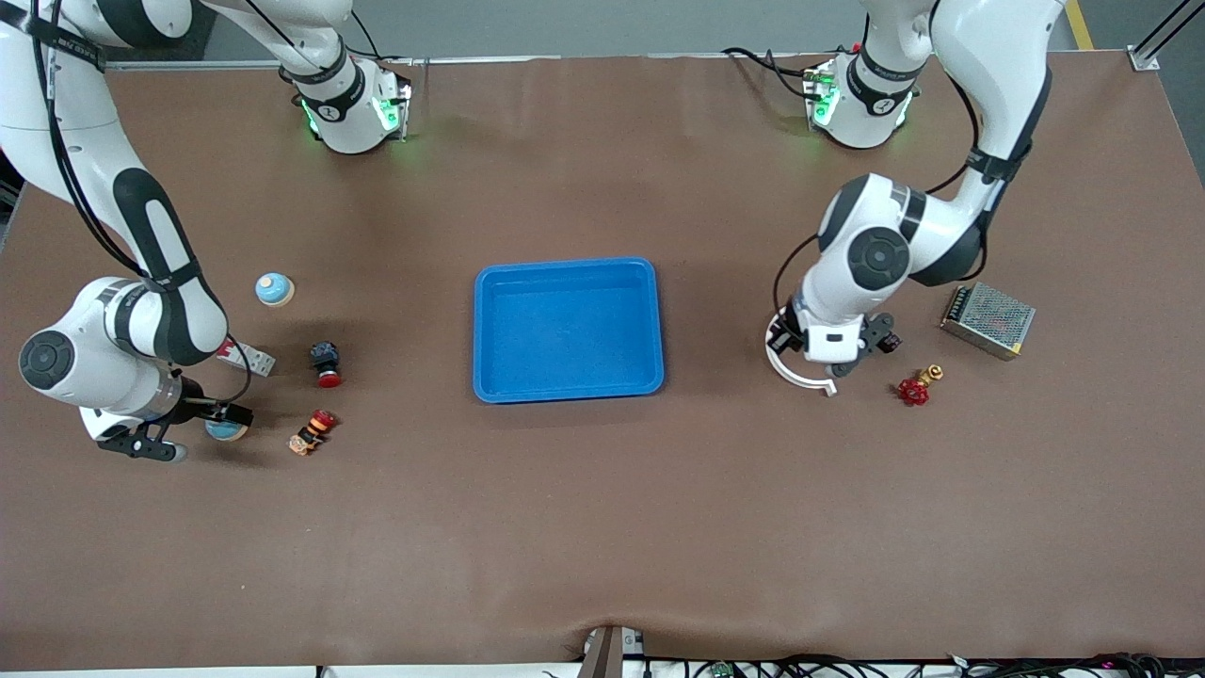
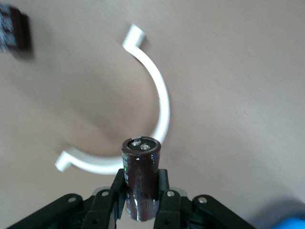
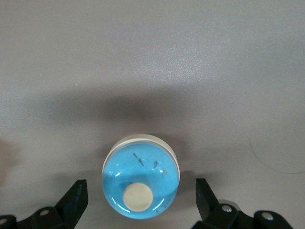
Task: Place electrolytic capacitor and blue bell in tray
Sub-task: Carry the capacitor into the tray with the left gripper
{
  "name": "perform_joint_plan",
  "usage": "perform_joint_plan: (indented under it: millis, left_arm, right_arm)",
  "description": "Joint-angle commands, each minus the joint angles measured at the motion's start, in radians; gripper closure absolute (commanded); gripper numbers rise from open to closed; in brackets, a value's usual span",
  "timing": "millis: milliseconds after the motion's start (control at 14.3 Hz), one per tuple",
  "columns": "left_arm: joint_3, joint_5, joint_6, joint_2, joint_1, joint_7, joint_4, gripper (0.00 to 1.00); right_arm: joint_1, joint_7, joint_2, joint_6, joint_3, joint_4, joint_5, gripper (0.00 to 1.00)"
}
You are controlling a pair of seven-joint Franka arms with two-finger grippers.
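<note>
left gripper [image 2: 141,202] clamps capacitor [image 2: 141,179] over white ring [image 2: 157,102] | right gripper [image 3: 140,200] spread around blue bell [image 3: 141,179] | step: pickup | next: carry to tray [image 1: 568,391]

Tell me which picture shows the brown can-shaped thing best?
The left wrist view: the dark brown cylindrical capacitor is at its bottom centre, clamped upright in the left hand, two metal terminals on top. In the front view that hand hides it. The right wrist view shows none of it.
</note>
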Motion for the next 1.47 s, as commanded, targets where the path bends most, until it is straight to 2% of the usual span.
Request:
perform_joint_plan:
  millis: [0, 70, 140, 351, 561, 841, 982, 1052, 1122, 1192, 1262, 1402]
  left_arm:
    - [-0.019, -0.005, -0.017, 0.007, -0.079, -0.119, 0.042, 1.00]
    - [-0.019, -0.006, -0.019, 0.030, -0.122, -0.167, 0.067, 1.00]
    - [-0.018, -0.009, -0.017, 0.052, -0.169, -0.233, 0.097, 1.00]
    - [-0.018, -0.003, -0.017, 0.183, -0.284, -0.455, 0.258, 1.00]
    - [-0.005, 0.002, -0.016, 0.295, -0.376, -0.544, 0.372, 1.00]
    - [-0.004, 0.002, 0.024, 0.395, -0.455, -0.584, 0.430, 1.00]
    - [-0.004, 0.002, 0.030, 0.409, -0.458, -0.595, 0.429, 1.00]
    - [-0.004, 0.002, 0.030, 0.409, -0.458, -0.607, 0.426, 0.94]
    - [-0.004, 0.002, 0.029, 0.409, -0.457, -0.620, 0.424, 0.74]
    - [-0.004, 0.002, 0.024, 0.408, -0.453, -0.630, 0.424, 0.45]
    - [-0.004, 0.002, 0.019, 0.406, -0.447, -0.631, 0.424, 0.00]
    - [0.014, 0.003, 0.018, 0.392, -0.444, -0.632, 0.429, 0.00]
  right_arm:
    - [-0.006, -0.006, 0.016, -0.006, 0.008, 0.022, -0.010, 0.65]
    - [-0.005, -0.006, 0.017, -0.003, 0.008, 0.022, -0.010, 0.92]
    - [-0.005, -0.004, 0.017, -0.002, 0.008, 0.022, -0.007, 1.00]
    - [-0.002, -0.003, 0.016, -0.006, 0.008, 0.023, -0.002, 1.00]
    - [0.021, 0.007, -0.005, -0.035, 0.013, 0.027, -0.002, 1.00]
    - [0.085, 0.112, -0.093, -0.277, 0.013, 0.069, -0.002, 1.00]
    - [0.118, 0.181, -0.136, -0.344, 0.014, 0.069, 0.001, 1.00]
    - [0.131, 0.215, -0.154, -0.367, 0.016, 0.060, 0.019, 1.00]
    - [0.139, 0.238, -0.176, -0.374, 0.014, 0.044, 0.068, 1.00]
    - [0.144, 0.240, -0.205, -0.372, 0.014, 0.010, 0.116, 1.00]
    - [0.145, 0.240, -0.234, -0.364, 0.014, -0.025, 0.151, 1.00]
    - [0.190, 0.270, -0.315, -0.332, 0.013, -0.116, 0.165, 1.00]
